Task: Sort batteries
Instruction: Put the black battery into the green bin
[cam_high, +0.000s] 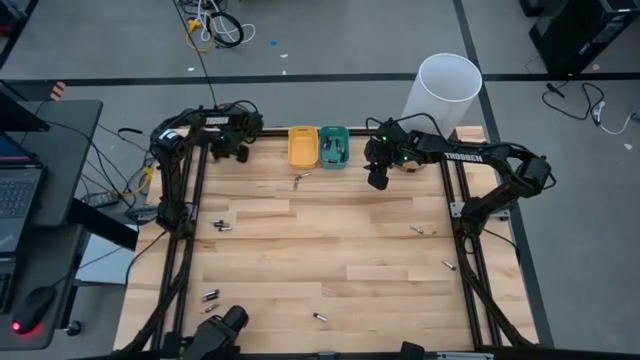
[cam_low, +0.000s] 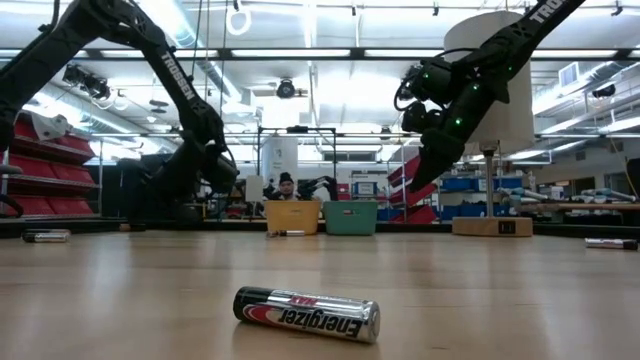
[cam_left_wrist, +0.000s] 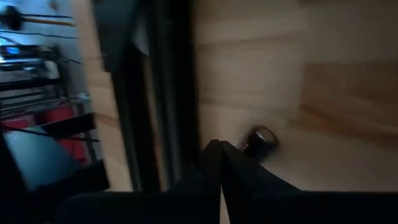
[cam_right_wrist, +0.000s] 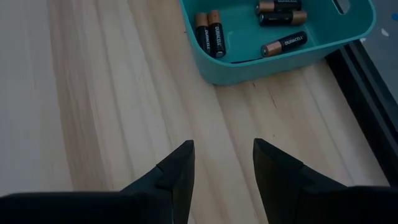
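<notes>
Loose batteries lie scattered on the wooden table, among them one near the trays (cam_high: 300, 180), one at the left (cam_high: 222, 225) and a black Energizer one close to the low camera (cam_low: 306, 314). At the far edge stand a yellow tray (cam_high: 303, 146) and a teal tray (cam_high: 334, 147), which holds several batteries (cam_right_wrist: 214, 34). My right gripper (cam_right_wrist: 222, 149) hangs open above bare wood just short of the teal tray (cam_right_wrist: 273, 59), nothing between its fingers. My left gripper (cam_left_wrist: 219, 148) is shut at the table's far left corner (cam_high: 242, 150), with one battery (cam_left_wrist: 260, 139) beside its fingertips. My left gripper's shut fingertips (cam_left_wrist: 214, 155) stand close beside the end of a small battery (cam_left_wrist: 260, 139) that lies on the wood by the dark side rail. Whether a finger touches it, I cannot tell; nothing sits between the fingers.
Dark frame rails (cam_high: 190, 230) run along the table's left and right sides (cam_high: 468, 250). A lamp with a white cylindrical shade (cam_high: 447, 90) stands on the table at the far right. More batteries lie at the right (cam_high: 417, 229), (cam_high: 449, 265) and near the front edge (cam_high: 210, 296), (cam_high: 320, 317).
</notes>
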